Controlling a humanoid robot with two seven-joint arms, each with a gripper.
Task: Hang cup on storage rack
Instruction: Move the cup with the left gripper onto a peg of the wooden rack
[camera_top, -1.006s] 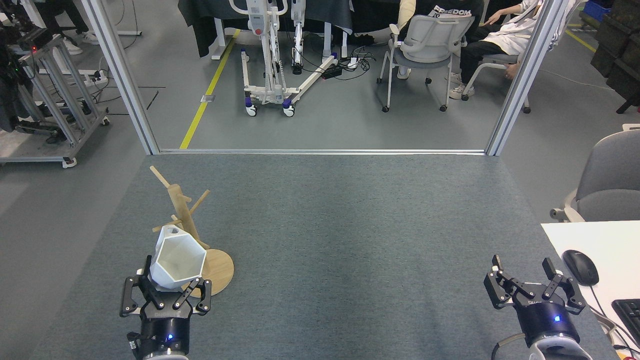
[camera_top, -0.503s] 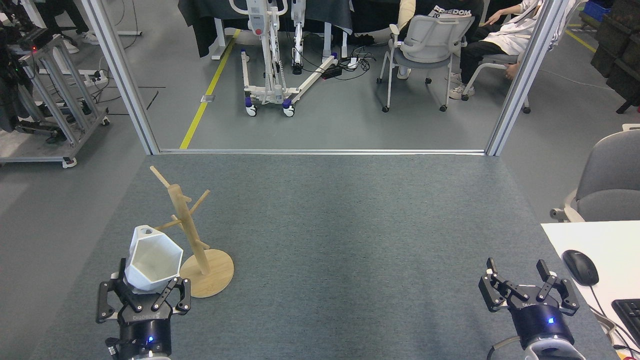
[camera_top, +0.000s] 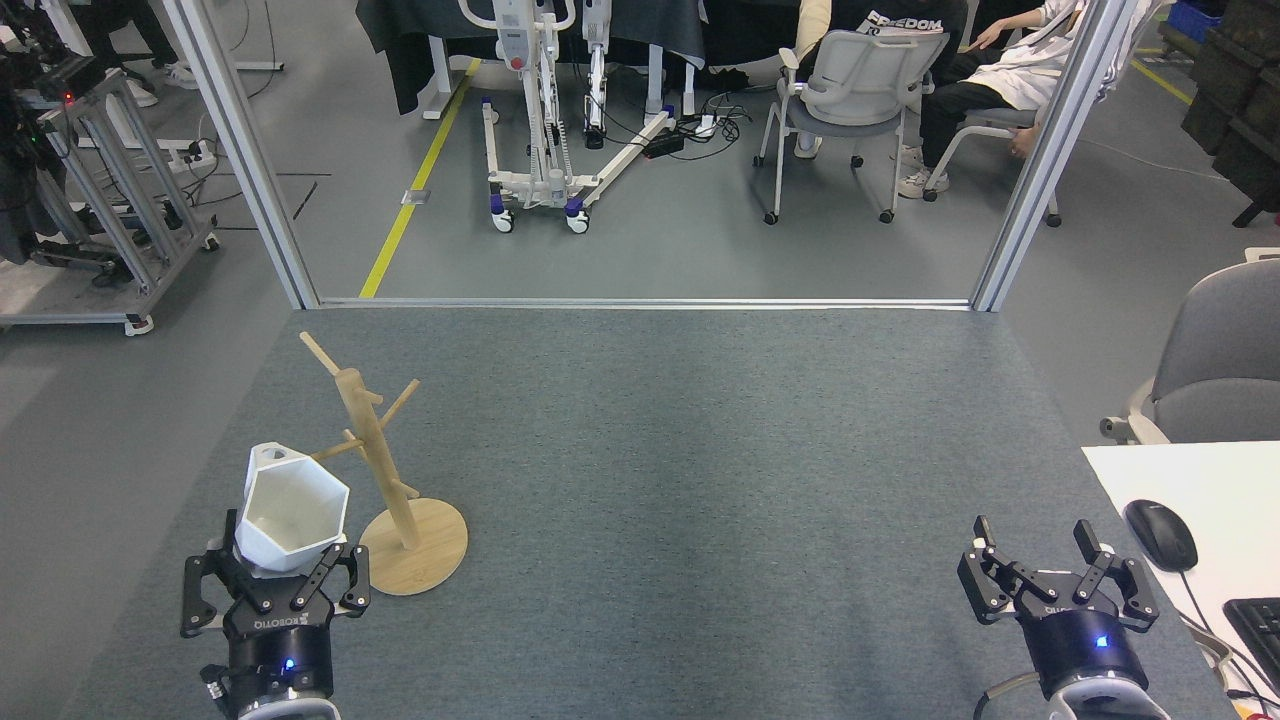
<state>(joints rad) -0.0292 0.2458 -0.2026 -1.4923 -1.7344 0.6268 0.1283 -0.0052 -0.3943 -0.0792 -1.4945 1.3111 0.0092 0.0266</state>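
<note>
The cup (camera_top: 295, 505), white and faceted, sits tilted in my left gripper (camera_top: 285, 562), which is shut on its lower body; its open rim faces up towards me and its handle points away. It hangs just left of the storage rack (camera_top: 375, 450), a light wooden mug tree on a round disc base (camera_top: 430, 555). One slanted peg reaches towards the cup's handle; whether they touch I cannot tell. My right gripper (camera_top: 1031, 532) stands open with nothing in it, near the front right of the grey mat.
A white desk (camera_top: 1130, 475) at the right carries a mouse (camera_top: 1160, 533) and a keyboard (camera_top: 1257, 625), with a grey chair (camera_top: 1215, 360) behind it. Two metal posts frame the mat's far edge (camera_top: 640, 303). People sit on chairs beyond it.
My left gripper has carried the cup leftward and slightly farther from me, from in front of the rack's post to its left side. The right gripper has barely moved.
</note>
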